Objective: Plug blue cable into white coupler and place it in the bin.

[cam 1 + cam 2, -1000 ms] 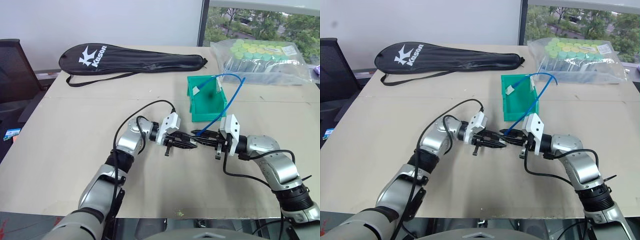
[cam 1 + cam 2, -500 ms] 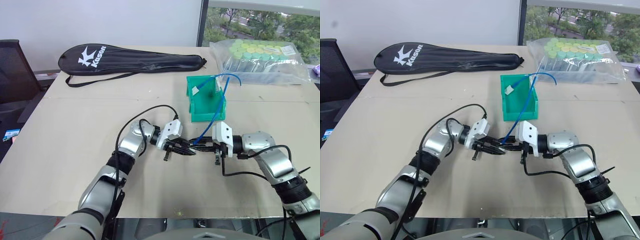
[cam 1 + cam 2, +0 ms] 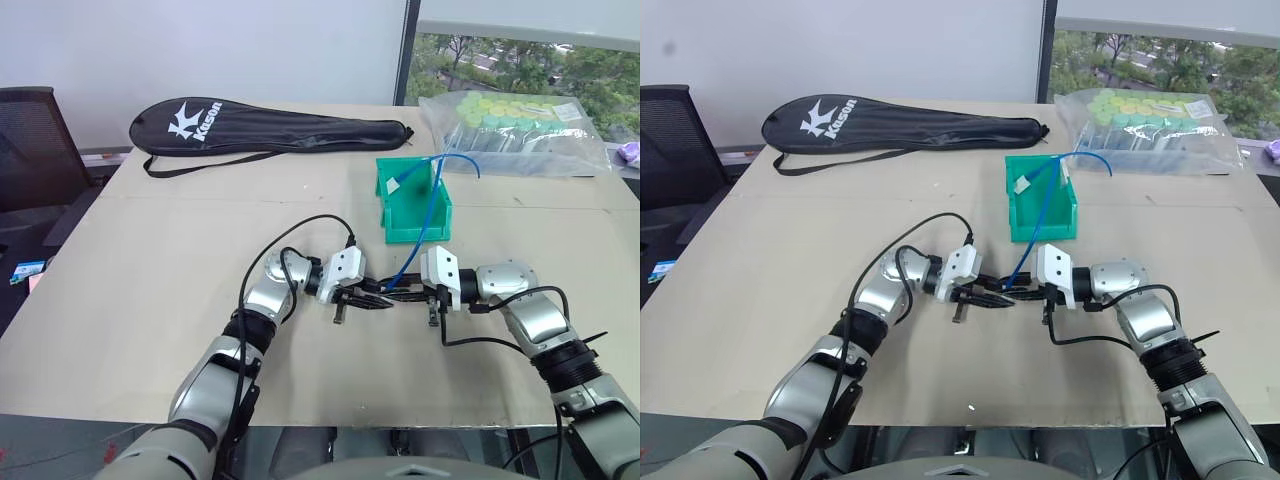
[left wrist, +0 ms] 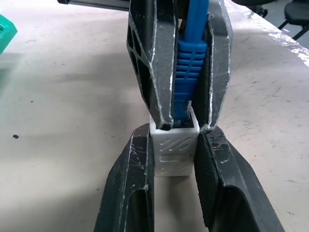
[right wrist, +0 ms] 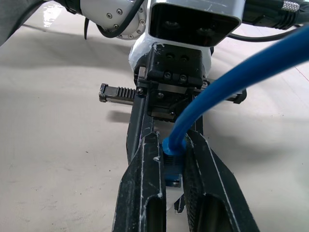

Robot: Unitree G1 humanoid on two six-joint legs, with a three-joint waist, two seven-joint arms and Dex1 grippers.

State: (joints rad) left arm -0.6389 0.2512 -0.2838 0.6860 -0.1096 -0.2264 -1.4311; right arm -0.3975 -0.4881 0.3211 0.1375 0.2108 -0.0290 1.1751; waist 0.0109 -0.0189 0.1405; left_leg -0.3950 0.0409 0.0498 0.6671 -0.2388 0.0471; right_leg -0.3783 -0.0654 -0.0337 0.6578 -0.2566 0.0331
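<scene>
Mid-insertion just above the bench: the left tool [image 4: 174,159] clamps the coupler [image 4: 174,150], the right tool [image 5: 175,159] clamps the cable [image 5: 231,82] plug entering its socket; next, press home, then carry to the bin [image 3: 412,215] behind.

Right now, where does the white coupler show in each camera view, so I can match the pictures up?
Left eye view: too small to make out, where the two grippers meet, just in front of the green bin.
Right eye view: the same, in front of the bin.
Left wrist view: the white coupler sits centre, pinched between the left gripper fingers.
Right wrist view: partly visible low centre, between the right gripper fingers, just below the blue plug.
Shared landmark: the blue cable.
</scene>
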